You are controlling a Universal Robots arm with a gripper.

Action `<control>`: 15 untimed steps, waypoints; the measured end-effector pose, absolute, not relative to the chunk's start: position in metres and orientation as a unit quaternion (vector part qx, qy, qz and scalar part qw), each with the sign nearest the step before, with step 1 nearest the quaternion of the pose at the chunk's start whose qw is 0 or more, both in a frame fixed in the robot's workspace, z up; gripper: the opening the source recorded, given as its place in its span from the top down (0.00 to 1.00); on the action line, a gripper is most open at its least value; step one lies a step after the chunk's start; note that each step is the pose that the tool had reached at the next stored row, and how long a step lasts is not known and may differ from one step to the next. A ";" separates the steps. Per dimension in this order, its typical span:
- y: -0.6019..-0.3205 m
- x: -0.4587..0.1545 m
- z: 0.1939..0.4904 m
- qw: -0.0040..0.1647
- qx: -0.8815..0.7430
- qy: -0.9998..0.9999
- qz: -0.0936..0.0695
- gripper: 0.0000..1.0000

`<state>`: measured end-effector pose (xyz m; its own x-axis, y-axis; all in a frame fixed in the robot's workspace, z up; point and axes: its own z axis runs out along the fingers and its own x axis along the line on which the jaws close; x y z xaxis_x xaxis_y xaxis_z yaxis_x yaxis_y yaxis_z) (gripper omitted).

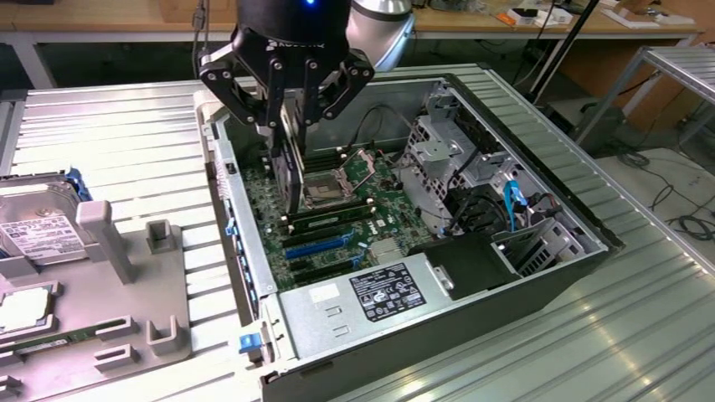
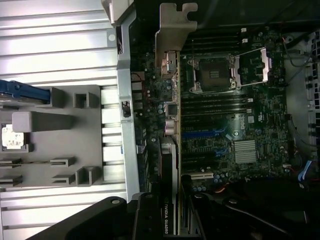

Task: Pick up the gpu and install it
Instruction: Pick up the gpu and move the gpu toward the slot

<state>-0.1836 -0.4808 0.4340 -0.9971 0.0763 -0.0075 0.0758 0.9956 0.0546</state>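
The gpu (image 1: 290,163) hangs edge-on below my gripper (image 1: 288,126), which is shut on it over the open computer case (image 1: 537,285). The card is upright above the motherboard (image 1: 374,219), close to the case wall on the exterior view's left, and I cannot tell whether it touches the board. In the wrist view the gpu (image 2: 170,145) runs away from my gripper (image 2: 167,217), its silver bracket (image 2: 172,30) at the far end beside the case wall. Blue expansion slots (image 1: 318,244) lie past the card, toward the power supply.
A CPU socket (image 1: 326,191) and memory slots sit beside the card. The power supply (image 1: 374,293) fills the case's near end, with drive cages and cables (image 1: 491,193) on the exterior view's right. A grey fixture (image 1: 123,276) with a hard drive (image 1: 33,230) lies left of the case.
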 end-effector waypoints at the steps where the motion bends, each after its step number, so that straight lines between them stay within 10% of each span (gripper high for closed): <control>1: -0.481 -0.183 0.434 0.005 0.038 0.999 0.027 0.73; 15: -0.481 -0.165 0.434 0.005 0.038 0.999 0.027 0.73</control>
